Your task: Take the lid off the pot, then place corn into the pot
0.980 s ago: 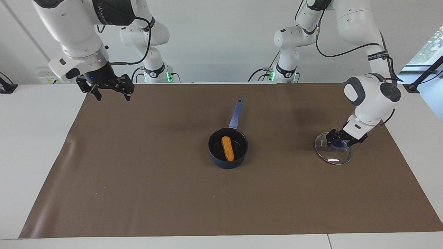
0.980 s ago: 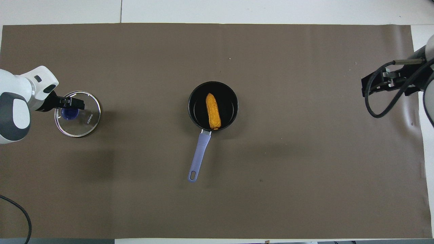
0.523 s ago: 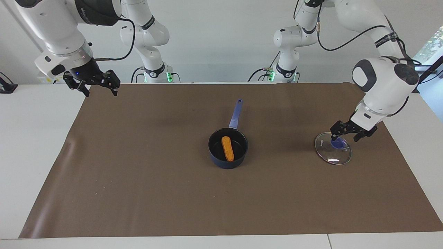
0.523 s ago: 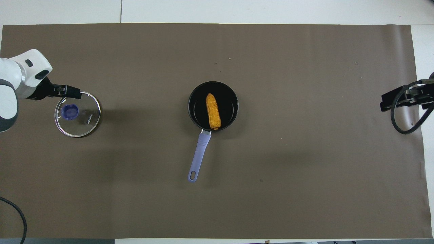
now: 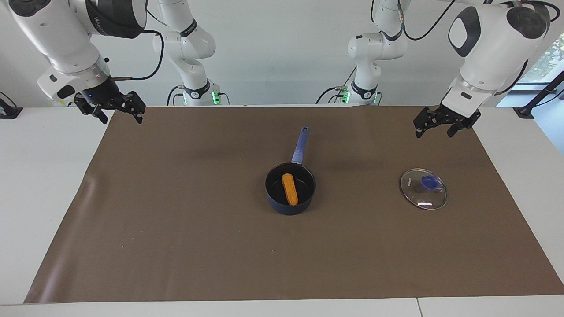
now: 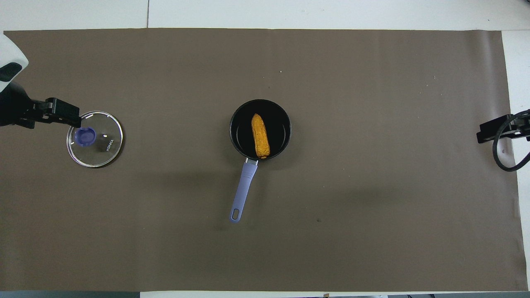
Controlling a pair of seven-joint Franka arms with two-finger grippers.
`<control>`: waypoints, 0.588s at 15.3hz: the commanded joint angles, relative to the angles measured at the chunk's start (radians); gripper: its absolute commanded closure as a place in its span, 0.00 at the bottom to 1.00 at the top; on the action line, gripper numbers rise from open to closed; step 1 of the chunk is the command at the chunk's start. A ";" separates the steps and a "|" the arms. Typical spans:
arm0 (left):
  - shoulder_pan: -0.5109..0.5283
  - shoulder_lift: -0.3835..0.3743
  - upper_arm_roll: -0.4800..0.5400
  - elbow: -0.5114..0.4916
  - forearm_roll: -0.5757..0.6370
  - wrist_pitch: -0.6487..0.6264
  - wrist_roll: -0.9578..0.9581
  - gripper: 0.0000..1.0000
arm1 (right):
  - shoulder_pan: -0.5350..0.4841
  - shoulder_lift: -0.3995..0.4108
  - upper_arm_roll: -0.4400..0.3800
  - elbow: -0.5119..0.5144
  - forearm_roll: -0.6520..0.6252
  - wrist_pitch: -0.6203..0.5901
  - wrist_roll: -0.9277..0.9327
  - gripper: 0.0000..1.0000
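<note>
The dark blue pot (image 5: 287,208) (image 6: 283,123) stands mid-mat, its long handle (image 6: 243,190) pointing toward the robots. The yellow-orange corn (image 5: 289,189) (image 6: 260,135) lies inside it. The glass lid (image 5: 434,200) (image 6: 105,145) with its blue knob (image 5: 427,181) lies flat on the mat toward the left arm's end. My left gripper (image 5: 433,131) (image 6: 66,116) hangs open and empty, high above the mat, with its tips over the lid's rim in the overhead view. My right gripper (image 5: 122,118) (image 6: 488,133) hangs open and empty over the mat's edge at the right arm's end.
A brown mat (image 5: 176,229) covers most of the white table (image 5: 39,185). Black cables trail from both arms. Nothing else stands on the mat.
The left gripper has risen off the lid's knob and moved outward toward the left arm's end; the lid stays flat. The right gripper has drawn back outward toward its end of the table.
</note>
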 commanded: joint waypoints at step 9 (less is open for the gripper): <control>-0.064 -0.097 0.047 -0.113 0.000 0.015 -0.009 0.00 | -0.005 -0.008 0.007 -0.026 0.004 0.017 -0.012 0.00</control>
